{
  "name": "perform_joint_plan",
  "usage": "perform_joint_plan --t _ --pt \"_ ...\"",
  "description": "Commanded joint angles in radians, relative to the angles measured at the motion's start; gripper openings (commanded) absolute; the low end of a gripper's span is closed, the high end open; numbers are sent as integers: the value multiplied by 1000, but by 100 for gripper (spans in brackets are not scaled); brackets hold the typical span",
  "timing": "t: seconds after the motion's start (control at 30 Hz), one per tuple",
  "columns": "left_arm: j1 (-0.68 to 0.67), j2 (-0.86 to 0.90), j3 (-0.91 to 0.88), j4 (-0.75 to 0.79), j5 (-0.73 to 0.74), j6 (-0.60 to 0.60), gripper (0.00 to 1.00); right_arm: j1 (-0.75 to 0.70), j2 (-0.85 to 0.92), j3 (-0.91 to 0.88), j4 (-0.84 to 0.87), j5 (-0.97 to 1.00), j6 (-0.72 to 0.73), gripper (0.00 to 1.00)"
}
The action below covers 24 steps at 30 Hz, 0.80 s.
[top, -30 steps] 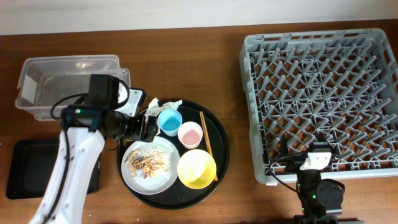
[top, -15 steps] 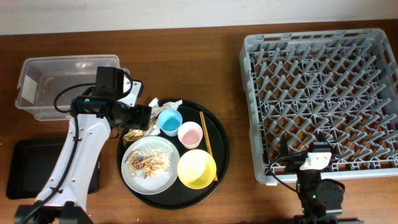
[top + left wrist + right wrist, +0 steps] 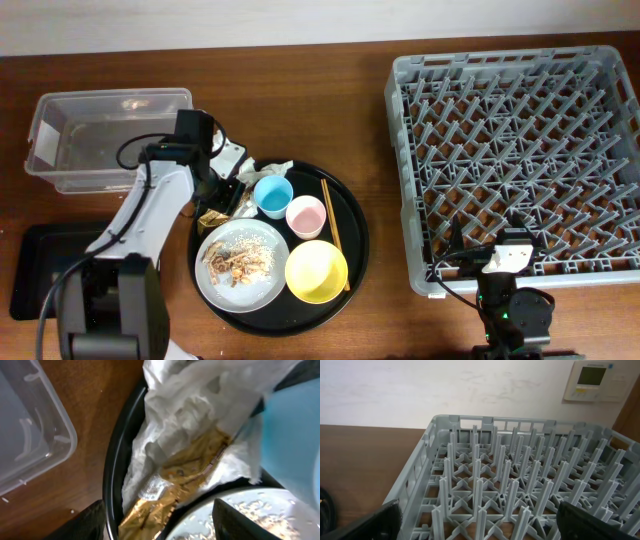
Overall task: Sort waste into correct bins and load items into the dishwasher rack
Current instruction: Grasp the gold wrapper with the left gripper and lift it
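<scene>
Left pincer (image 3: 167, 520), spread, hangs over the snack wrapper (image 3: 195, 462) partly covered by tissue (image 3: 185, 400); right pincer (image 3: 480, 522) spread too.

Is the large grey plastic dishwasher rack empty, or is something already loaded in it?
Empty. The large square grey plastic dishwasher rack shows only bare upright pegs in the overhead view.
</scene>
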Motion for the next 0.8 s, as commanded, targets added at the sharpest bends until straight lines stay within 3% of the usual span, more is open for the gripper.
perform_joint_plan --t 0.0,0.77 --pt "-2 16 -7 15 -23 69 68 -5 -6 -6 -6 2 1 99" --pt "-2 76 -8 38 31 76 63 -5 -6 -6 -6 2 1 99"
